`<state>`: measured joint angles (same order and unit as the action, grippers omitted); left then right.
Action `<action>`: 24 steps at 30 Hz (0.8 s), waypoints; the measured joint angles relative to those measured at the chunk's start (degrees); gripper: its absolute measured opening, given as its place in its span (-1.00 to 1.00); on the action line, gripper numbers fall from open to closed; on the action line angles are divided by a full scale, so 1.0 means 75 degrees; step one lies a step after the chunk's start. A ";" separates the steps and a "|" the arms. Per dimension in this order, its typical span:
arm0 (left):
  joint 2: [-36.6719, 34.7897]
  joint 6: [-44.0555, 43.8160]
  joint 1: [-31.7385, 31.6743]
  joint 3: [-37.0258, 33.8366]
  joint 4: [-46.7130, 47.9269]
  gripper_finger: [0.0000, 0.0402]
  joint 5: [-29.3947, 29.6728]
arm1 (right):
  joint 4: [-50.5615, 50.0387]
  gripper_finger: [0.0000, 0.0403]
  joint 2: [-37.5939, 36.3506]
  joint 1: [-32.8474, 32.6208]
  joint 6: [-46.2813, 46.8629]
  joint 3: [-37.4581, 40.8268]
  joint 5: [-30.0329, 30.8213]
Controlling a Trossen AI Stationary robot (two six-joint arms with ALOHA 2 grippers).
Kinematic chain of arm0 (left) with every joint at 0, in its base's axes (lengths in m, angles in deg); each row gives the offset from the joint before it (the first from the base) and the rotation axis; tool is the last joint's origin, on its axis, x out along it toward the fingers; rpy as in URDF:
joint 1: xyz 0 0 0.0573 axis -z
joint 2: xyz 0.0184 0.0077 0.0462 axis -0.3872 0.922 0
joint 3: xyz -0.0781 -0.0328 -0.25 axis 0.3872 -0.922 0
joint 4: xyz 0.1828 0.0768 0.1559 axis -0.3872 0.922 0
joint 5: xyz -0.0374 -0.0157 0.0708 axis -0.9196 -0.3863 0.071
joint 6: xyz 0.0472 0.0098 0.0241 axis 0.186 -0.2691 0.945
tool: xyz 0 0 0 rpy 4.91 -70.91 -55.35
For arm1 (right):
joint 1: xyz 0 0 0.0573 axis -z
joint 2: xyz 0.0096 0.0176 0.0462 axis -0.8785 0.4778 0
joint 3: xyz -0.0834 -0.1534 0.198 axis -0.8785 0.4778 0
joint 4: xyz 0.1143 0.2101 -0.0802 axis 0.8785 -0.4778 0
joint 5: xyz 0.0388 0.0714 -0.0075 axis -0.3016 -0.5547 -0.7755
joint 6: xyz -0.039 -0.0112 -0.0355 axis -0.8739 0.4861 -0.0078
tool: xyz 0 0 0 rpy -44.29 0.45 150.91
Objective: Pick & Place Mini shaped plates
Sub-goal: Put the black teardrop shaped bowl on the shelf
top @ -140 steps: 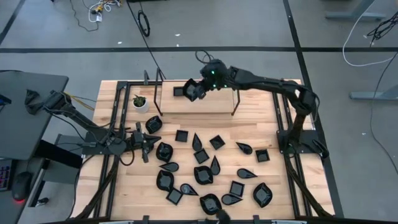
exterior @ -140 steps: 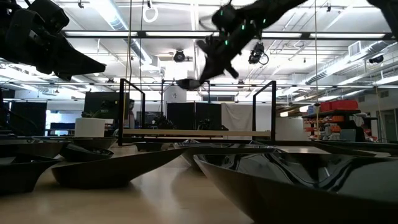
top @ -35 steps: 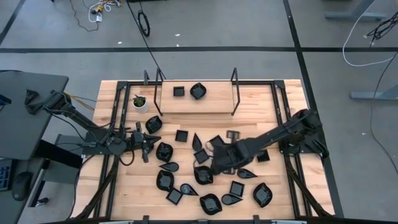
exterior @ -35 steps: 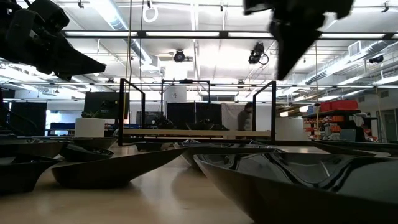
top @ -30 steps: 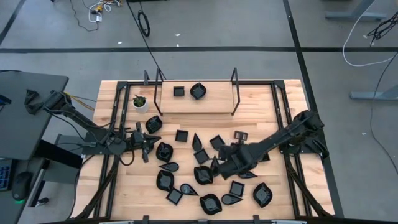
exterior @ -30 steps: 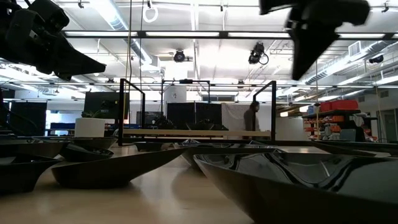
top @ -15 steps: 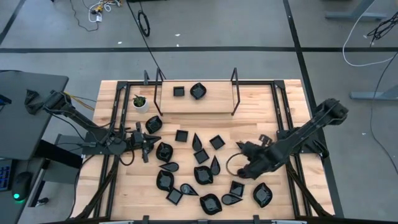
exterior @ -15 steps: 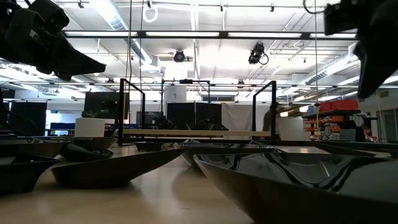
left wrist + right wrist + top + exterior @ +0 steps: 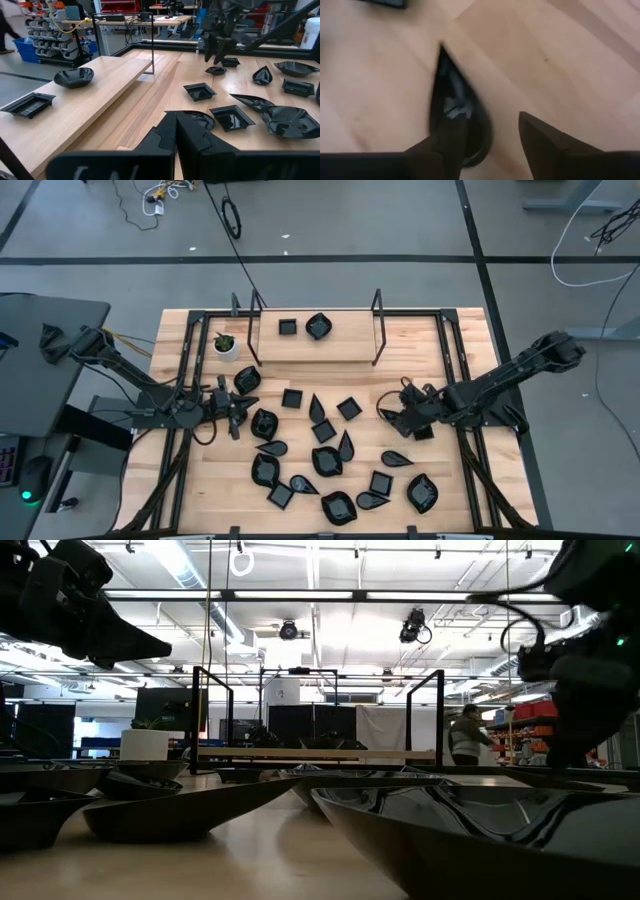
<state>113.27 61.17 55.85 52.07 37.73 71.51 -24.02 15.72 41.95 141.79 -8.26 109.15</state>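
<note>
The right gripper has its jaws half open above a teardrop plate on the tabletop, gripping nothing; left jaws closed, empty

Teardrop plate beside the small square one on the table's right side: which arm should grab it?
Right. The right gripper hangs open directly over that teardrop plate, one finger above it and the other off to its side. The left gripper sits shut across the table.

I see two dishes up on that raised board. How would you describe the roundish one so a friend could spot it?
Start at the wooden table and find the raised shelf along its far edge. Only two black plates sit on it, side by side. The rounded plate is the one nearer the shelf's middle, with a curved, wavy rim, while the square plate has straight sides and corners.
</note>
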 joint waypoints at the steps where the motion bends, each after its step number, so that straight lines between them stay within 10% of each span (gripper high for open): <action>1: 0.0001 -0.0001 -0.0042 0.0000 0.0000 -0.96 -0.0005 | 0.0226 -0.02 -0.0005 0.0135 -0.0177 0.0116 -0.0029; 9: 0.0002 -0.0003 -0.0321 0.0000 -0.0006 -0.96 -0.0133 | 0.1807 -0.06 0.0039 0.0851 -0.1259 0.0786 -0.0396; 24: 0.0002 -0.0163 -0.0497 0.0000 -0.0009 -0.96 -0.0626 | 0.2486 -0.96 0.0042 0.0904 -0.1900 0.0853 -0.0847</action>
<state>113.28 59.94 52.13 52.07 37.66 66.82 -5.37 16.03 48.73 127.54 -1.86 102.79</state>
